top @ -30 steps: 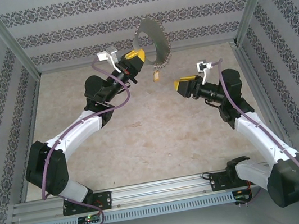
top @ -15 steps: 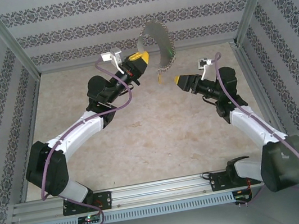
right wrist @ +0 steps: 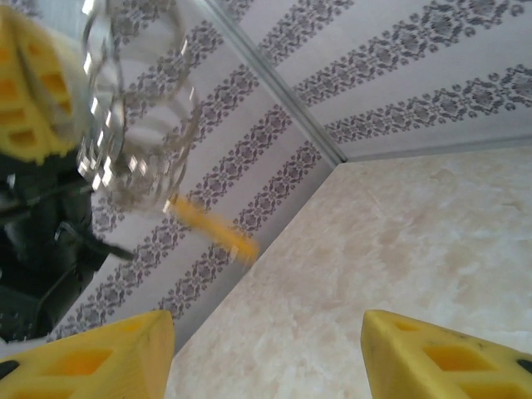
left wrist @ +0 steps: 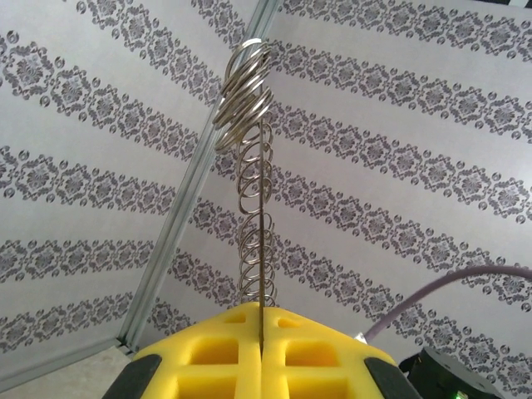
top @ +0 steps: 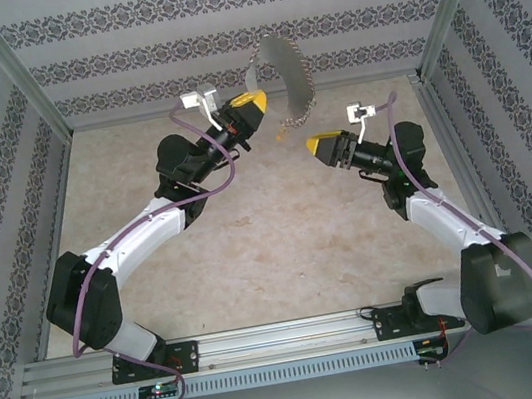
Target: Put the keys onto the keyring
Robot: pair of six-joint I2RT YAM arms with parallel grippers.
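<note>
The left gripper has its fingers pressed together on the keyring, holding it edge-up above the worktop; the keys dangle at the ring's lower end, their orange tag blurred; the right gripper, fingers spread, hovers just beside them.

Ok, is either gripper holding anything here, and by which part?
The left gripper pinches the keyring by one spot on its rim, between the pads. The right gripper is open and holds nothing.
</note>
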